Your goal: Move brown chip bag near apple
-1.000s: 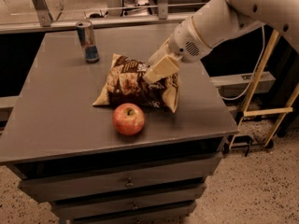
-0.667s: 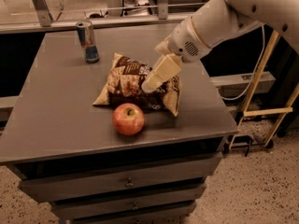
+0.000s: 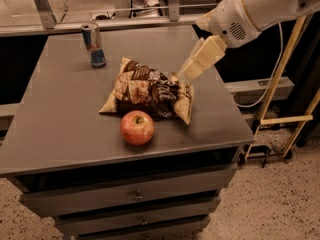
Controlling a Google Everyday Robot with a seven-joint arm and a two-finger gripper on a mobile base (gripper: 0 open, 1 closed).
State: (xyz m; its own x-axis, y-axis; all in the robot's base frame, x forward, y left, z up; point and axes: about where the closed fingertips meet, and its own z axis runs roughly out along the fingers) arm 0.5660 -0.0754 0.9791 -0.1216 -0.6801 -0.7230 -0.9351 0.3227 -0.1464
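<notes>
The brown chip bag (image 3: 150,90) lies flat on the grey cabinet top (image 3: 60,114), dark brown with tan edges and white lettering. The red-orange apple (image 3: 137,127) sits just in front of the bag, touching or almost touching its front edge. My gripper (image 3: 186,73) hangs from the white arm (image 3: 250,9) just above the bag's back right corner. It is open, holds nothing, and is clear of the bag.
A blue and silver drink can (image 3: 94,45) stands upright at the back left of the top. Drawers (image 3: 135,196) run below the front edge. A yellow-framed stand (image 3: 285,99) is to the right of the cabinet.
The gripper has lifted off the bag and drawn back up and to the right. The bag stays lying by the apple.
</notes>
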